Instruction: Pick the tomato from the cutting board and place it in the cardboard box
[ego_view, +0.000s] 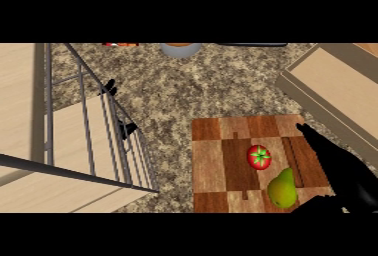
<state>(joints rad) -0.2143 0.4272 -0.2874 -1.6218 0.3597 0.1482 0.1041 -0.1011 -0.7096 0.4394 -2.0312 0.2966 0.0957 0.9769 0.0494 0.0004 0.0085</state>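
right hand (341, 165) is hovering at lower right, fingers straight and together, beside the tomato (259, 157) lying mid cutting board (214, 165); it should curl around it, avoiding the pear (281, 189).

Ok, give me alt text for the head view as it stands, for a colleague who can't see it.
A red tomato lies on a wooden cutting board beside a green pear, with the robot's black right hand open just to its right, not touching it. The cardboard box sits at the upper right on the speckled counter; a wire rack fills the left.
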